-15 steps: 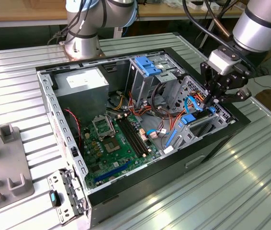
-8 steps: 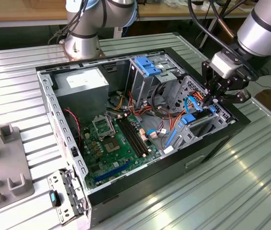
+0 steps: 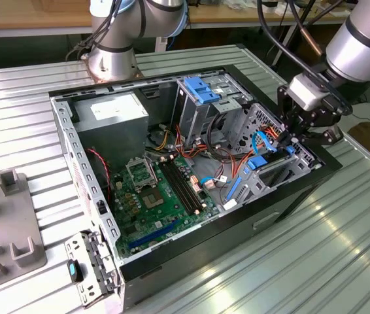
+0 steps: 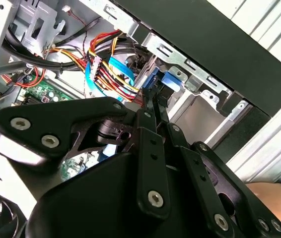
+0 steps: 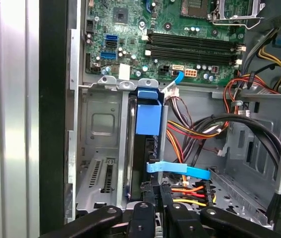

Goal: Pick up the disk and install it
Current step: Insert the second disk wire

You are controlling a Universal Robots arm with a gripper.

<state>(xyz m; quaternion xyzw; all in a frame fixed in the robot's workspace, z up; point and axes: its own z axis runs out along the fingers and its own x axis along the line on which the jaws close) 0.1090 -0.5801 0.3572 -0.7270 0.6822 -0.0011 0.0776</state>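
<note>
One gripper [image 3: 294, 139] of yours is sitting at the drive bay, apparently closed on a cable connector at the disk [image 5: 143, 163] standing edge-up inside it.

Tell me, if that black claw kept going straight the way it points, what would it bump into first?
Most likely the disk, standing on edge in its bay directly ahead of the gripper. The gripper already sits at the disk's near edge, though depth is hard to judge, and the blue cable crosses close beside it.

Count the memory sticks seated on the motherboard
None: the long black strips lying side by side beside the processor socket in the exterior view are empty memory slots. Other slots beside them may be hidden by cables.
</note>
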